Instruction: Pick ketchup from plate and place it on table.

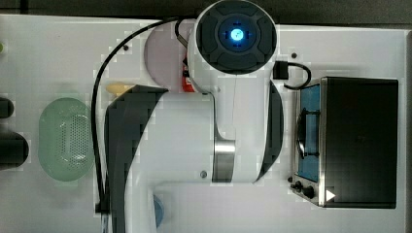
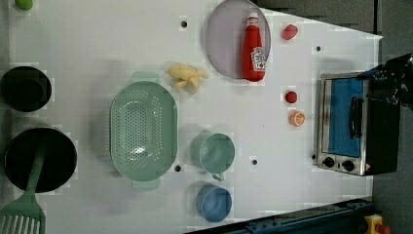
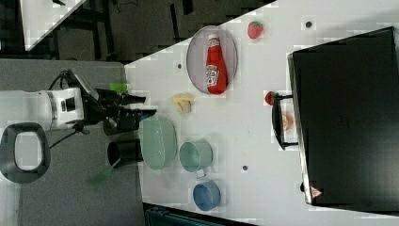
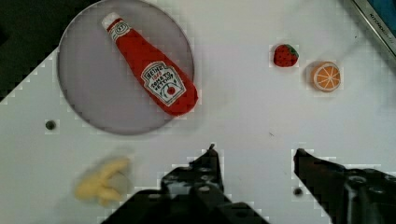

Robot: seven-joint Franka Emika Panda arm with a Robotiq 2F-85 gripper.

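Your gripper [image 4: 254, 161] is spread wide with nothing between the fingers; it hangs above bare table [image 4: 243, 121], and the ketchup [image 4: 148, 71] is out ahead of it, not yet under the fingertips. In the right view the gripper [image 3: 141, 106] sits high and well off the tabletop.

The ketchup lies flat on its side on the plate [image 4: 88, 102], cap toward the plate's far rim, at the table's edge, base at or slightly past the near rim. Label faces up. In the left view the bottle [image 2: 254, 48] crosses the plate [image 2: 224, 44] from rim to rim, off to one side of its middle.

Handling, as a guess: it looks like a small toy bottle, light, probably hollow plastic, stiff enough to pinch, smooth and rounded, so it may roll or slip out of a shallow grip. Not fragile.

Take it across the body at the label, the widest part, fingers either side of the long axis. You need to turn the wrist so the fingers straddle the bottle, since it lies at a slant to them now. Avoid the neck: thin, tapered, and it would swing. Go low enough to get past the curve, but mind the plate under it.

Nearby: a banana [image 4: 100, 182] just off the plate, a strawberry [image 4: 285, 55] and an orange slice [image 4: 323, 77] close together on open table.
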